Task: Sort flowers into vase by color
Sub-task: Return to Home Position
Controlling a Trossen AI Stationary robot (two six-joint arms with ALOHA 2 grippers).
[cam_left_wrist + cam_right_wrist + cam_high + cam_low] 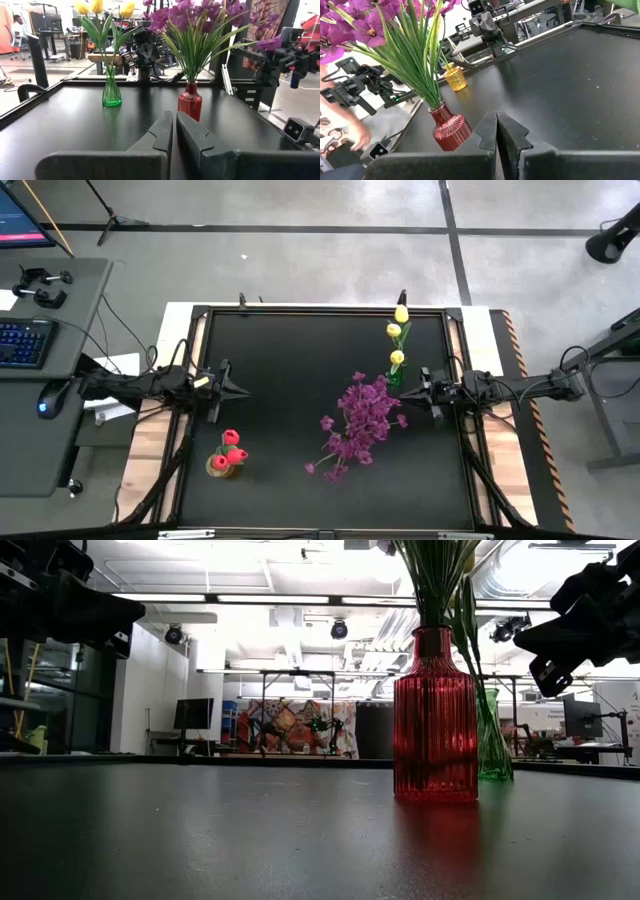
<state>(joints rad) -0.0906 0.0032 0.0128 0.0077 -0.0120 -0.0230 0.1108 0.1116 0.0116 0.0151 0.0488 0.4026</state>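
- High view: the left gripper (240, 389) hangs over the left edge of the black table (290, 340). The right gripper (410, 388) hangs over the right edge. Both point inward.
- The wrist views show each gripper's fingers pressed together with nothing between them.
- The flowers look fully sorted:
  - The red tulips (230, 446) stand in the yellow vase (454, 77), near left.
  - The yellow tulips (398, 332) stand in the green vase (492, 745), far right.
  - The purple sprays (362, 418) fill the red vase (435, 715), right of centre.
- What remains is probably only parking the arms.
- The right gripper's tips sit just beside the green vase, so it should draw straight back to the right. A sideways swing could catch the stems or the spreading purple leaves.
- The left arm has open table ahead of it. It should retract straight left, well clear of the yellow vase.
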